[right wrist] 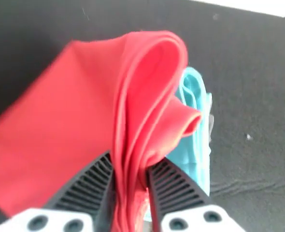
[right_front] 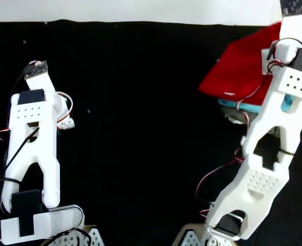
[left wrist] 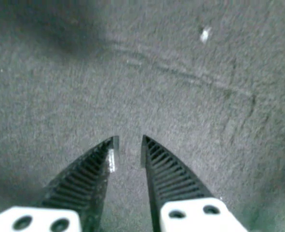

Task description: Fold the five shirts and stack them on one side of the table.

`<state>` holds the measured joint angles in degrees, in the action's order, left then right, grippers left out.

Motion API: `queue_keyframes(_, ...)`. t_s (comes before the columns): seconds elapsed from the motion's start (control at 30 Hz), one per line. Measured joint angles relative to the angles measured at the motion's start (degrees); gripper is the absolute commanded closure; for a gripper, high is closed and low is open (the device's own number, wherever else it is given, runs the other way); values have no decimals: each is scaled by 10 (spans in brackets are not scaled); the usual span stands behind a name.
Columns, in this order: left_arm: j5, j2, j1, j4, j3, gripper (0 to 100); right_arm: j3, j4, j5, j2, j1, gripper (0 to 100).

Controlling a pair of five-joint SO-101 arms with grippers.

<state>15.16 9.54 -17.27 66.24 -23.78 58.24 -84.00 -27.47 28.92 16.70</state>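
While the left gripper (left wrist: 129,145) is hanging just above the bare black table (left wrist: 205,96), jaws parted a little and nothing between them, the right gripper (right wrist: 130,169) is clamping down on the folded edge layers of the red shirt (right wrist: 70,111).

Going outward in the high view:
- The left arm (right_front: 33,138) is standing at 9 o'clock, well apart from any cloth.
- The right arm (right_front: 274,128) is stretching up toward 2 o'clock.
- At 2 o'clock the red shirt is being held up over a teal shirt (right_front: 243,106), close to the table's far right side.
- A white strip (right_front: 141,10) is running along 12 o'clock beyond the table.

Progress, as a judgement: stacking is well under way. Red is bunched in the right gripper above teal, and it is not yet let go. A pale scrap (right_front: 233,118) is poking out below the teal edge. I cannot tell whether it is another shirt, so I am not counting the stack against five. Letting go of red looks like the immediate remaining step.

View differences:
- The right wrist view is giving the grasp itself. Red layers are bunching between the jaws, and teal is touching red on its far side.
- The high view is hiding those jaws behind the arm, but it is placing the shirts on the table.
- The left wrist view is showing the small jaw gap and the bare cloth under it.
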Motion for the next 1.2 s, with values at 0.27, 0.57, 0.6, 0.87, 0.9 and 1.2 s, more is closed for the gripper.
queue_keyframes(0.27,0,0,0,-5,0,905,-1,78,-85,75,50,991)
queue_keyframes(0.57,0,0,0,-5,0,905,-1,92,-132,93,60,854)
queue_keyframes(0.6,0,0,0,-5,0,905,-1,92,-132,93,60,817)
queue_keyframes(0.87,0,0,0,-5,0,905,59,158,1,95,66,759)
queue_keyframes(0.9,0,0,0,-5,0,905,68,164,25,95,66,768)
queue_keyframes(1.2,0,0,0,-5,0,905,70,176,45,107,-5,995)
